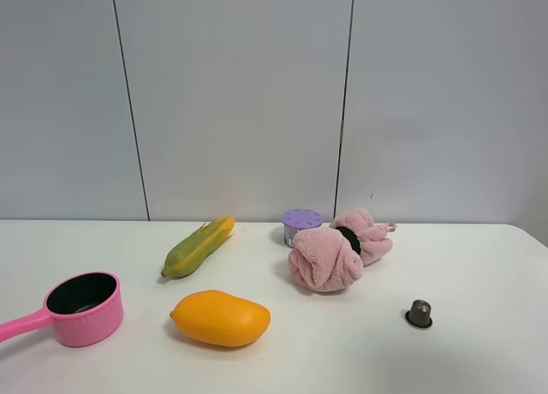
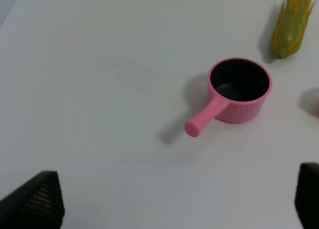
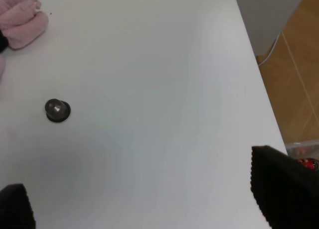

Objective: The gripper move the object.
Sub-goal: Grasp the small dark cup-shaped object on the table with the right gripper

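Here, left to right on the white tabletop (image 1: 479, 265): pink saucepan (image 1: 84, 308), corn cob (image 1: 199, 247), mango (image 1: 220, 318), purple-lidded cup (image 1: 301, 223), pink towel (image 1: 334, 253), then the coffee capsule (image 1: 419, 313), alone toward the right, well apart from the towel, standing rim-down, axis vertical, narrow end up. Left end effector (image 2: 172, 199) and right end effector (image 3: 149, 199): fingers spread wide, holding nothing.

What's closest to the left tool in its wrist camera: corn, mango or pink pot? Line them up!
1. Pink saucepan, on the table ahead of the left tool.
2. Mango, only its edge showing, beside the saucepan.
3. Corn, farthest, beyond the saucepan.
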### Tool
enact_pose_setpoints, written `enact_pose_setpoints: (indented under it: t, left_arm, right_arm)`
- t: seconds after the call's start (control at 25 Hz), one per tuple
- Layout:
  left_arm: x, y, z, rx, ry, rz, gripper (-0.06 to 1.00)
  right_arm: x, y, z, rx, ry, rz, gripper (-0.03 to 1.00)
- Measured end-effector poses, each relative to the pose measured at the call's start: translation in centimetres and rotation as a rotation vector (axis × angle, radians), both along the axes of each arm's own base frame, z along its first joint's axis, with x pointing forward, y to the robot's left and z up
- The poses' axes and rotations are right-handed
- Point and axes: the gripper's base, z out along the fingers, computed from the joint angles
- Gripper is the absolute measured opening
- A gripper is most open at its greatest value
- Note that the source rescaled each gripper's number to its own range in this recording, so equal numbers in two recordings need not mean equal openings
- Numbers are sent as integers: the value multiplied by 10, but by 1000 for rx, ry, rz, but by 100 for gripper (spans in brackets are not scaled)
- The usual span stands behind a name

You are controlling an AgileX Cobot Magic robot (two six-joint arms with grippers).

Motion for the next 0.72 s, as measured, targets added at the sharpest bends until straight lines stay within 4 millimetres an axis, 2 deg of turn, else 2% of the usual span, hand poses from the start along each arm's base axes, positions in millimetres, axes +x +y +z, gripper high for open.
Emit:
enact_pose_setpoints:
  t: [0.32,0.48,0.72]
  left_arm:
    - [0,0,0,0,0,0,100]
    - [0,0,0,0,0,0,100]
    - [0,0,0,0,0,0,100]
  right_arm:
    - [63,-7,4,-14,99,34,78]
    - [96,-7,-3,41,163,48,78]
    - [130,-3,-19,123,237,91,78]
